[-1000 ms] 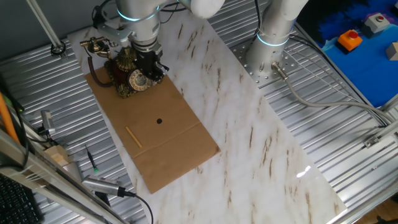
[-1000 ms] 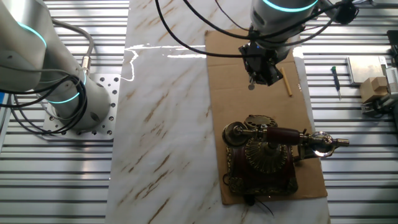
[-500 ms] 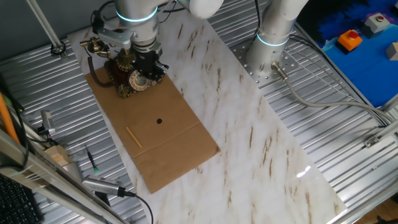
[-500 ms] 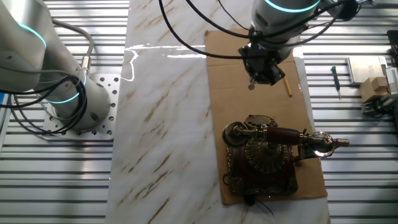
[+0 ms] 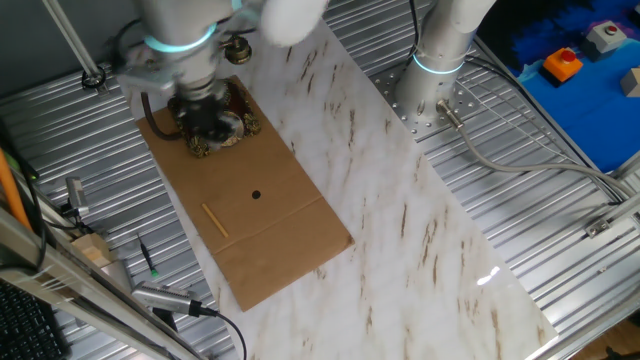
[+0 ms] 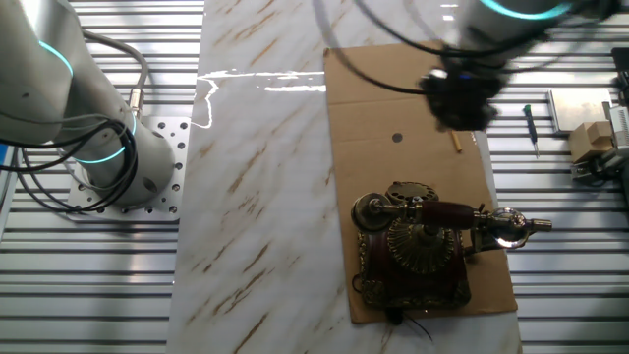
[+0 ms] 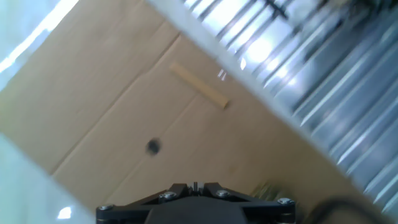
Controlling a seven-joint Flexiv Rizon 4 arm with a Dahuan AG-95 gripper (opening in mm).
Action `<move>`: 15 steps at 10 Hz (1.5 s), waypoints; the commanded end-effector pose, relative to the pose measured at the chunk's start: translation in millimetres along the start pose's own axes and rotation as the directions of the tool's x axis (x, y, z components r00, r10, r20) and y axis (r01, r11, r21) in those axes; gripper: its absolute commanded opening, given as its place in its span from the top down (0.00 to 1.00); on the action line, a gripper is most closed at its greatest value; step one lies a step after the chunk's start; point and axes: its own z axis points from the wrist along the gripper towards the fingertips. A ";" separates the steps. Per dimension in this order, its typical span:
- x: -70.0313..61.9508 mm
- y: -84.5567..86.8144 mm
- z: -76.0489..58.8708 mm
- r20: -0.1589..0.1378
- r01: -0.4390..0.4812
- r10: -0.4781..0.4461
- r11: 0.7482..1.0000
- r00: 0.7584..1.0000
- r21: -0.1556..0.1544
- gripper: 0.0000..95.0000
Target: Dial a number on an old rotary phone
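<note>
The old rotary phone (image 6: 418, 246), dark brown with brass trim, stands on a cardboard sheet (image 6: 373, 108), its handset (image 6: 447, 213) resting across the top. In one fixed view the arm covers part of the phone (image 5: 232, 128). My gripper (image 6: 462, 103) is blurred by motion and hangs above the cardboard beyond the phone's dial, apart from the phone, near a thin tan stick (image 6: 456, 139). It also shows in the other fixed view (image 5: 205, 120). In the hand view the fingertips (image 7: 194, 186) sit closed together, holding nothing.
A black dot (image 7: 152, 146) and the stick (image 7: 199, 85) lie on the cardboard (image 7: 112, 93). A second arm's base (image 5: 430, 80) stands on the ribbed metal table. A small screwdriver (image 6: 531, 128) and a wooden block (image 6: 590, 138) lie beside the cardboard.
My gripper has swung quickly sideways from near the black dot toward the stick side of the cardboard. The phone has not moved.
</note>
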 end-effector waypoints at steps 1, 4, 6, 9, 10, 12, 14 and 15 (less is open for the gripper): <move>-31.4 -17.2 9.2 -0.020 0.029 -0.029 0.999 0.999 -0.018 1.00; -53.7 -1.5 21.9 -0.050 0.057 -0.058 0.998 0.997 -0.011 1.00; -61.6 12.6 28.3 -0.089 0.106 -0.104 0.994 0.991 0.019 1.00; -62.1 13.5 28.7 -0.101 0.126 -0.123 0.992 0.987 0.023 1.00; -62.1 13.5 28.7 -0.111 0.151 -0.148 0.988 0.983 0.021 1.00; -62.1 13.5 28.7 -0.121 0.227 -0.224 0.974 0.967 0.014 1.00; -62.1 13.5 28.7 -0.129 0.247 -0.244 0.969 0.961 0.009 1.00; -62.1 13.5 28.7 -0.128 0.253 -0.250 0.968 0.960 0.007 1.00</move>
